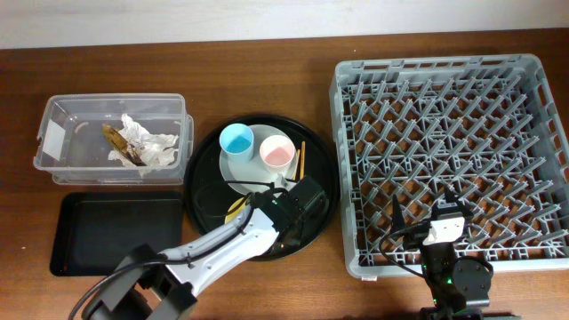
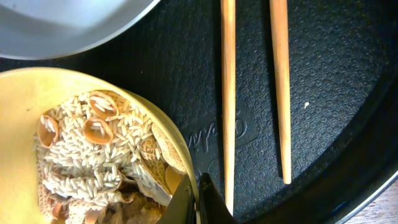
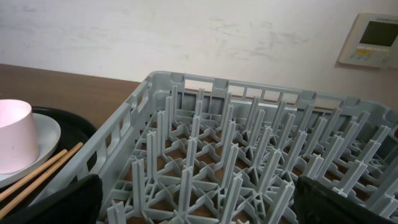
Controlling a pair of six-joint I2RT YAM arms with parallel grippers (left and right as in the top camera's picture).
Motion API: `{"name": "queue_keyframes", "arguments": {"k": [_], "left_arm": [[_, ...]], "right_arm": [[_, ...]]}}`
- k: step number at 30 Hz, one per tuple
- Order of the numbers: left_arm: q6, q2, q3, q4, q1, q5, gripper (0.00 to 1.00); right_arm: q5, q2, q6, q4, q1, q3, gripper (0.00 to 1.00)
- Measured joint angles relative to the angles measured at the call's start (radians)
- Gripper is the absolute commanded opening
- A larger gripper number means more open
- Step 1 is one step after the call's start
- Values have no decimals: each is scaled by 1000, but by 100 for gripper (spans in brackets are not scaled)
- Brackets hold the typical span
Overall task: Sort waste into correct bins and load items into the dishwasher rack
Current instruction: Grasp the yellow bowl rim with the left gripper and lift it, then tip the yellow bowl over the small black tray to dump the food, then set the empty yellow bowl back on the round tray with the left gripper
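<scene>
On the bench (image 1: 267, 71), you have two cups, a light-blue cup (image 1: 237, 139) and a pink cup (image 1: 276, 152), on one plate (image 1: 238, 174). Two chopsticks (image 2: 228, 99) lie beside it on the round black tray (image 1: 203, 164), near one dishwasher rack (image 1: 449, 133). The napkin (image 1: 151, 144) and wrapper (image 1: 118, 142) lie in the clear tub (image 1: 62, 133), the flat black tray (image 1: 116, 233) before it. Your left hand (image 2: 198, 202) pinches the rim of the yellow bowl (image 2: 18, 106) holding the food scraps (image 2: 93, 155), mostly hidden overhead. Your right hand (image 3: 199, 205) gapes wide, empty, over the rack.
</scene>
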State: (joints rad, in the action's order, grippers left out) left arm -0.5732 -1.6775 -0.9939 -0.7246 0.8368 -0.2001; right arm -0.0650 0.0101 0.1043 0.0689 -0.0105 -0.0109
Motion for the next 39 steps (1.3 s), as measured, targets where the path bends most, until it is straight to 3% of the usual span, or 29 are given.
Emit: {"name": "queue_keyframes", "arguments": {"k": [3, 5, 9, 13, 16, 22, 24, 27, 31, 39], "left_arm": [[0, 48, -61, -79, -2, 6, 0], [0, 170, -176, -151, -40, 27, 0], [83, 438, -227, -332, -455, 229, 0], [260, 484, -225, -384, -940, 447, 0], [339, 488, -135, -322, -1252, 613, 0], [394, 440, 214, 40, -1634, 1030, 0], [418, 395, 265, 129, -1694, 1196, 0], [518, 293, 284, 143, -1865, 1496, 0], [533, 262, 285, 131, -1959, 1691, 0], [550, 261, 286, 27, -2007, 1742, 0]], "right_arm": [[0, 0, 0, 0, 0, 0, 98], [0, 0, 1, 0, 0, 0, 98], [0, 0, 1, 0, 0, 0, 98], [0, 0, 1, 0, 0, 0, 98], [0, 0, 0, 0, 0, 0, 98], [0, 0, 1, 0, 1, 0, 98], [0, 0, 0, 0, 1, 0, 98], [0, 0, 0, 0, 1, 0, 98], [0, 0, 0, 0, 1, 0, 98], [0, 0, 1, 0, 1, 0, 98]]}}
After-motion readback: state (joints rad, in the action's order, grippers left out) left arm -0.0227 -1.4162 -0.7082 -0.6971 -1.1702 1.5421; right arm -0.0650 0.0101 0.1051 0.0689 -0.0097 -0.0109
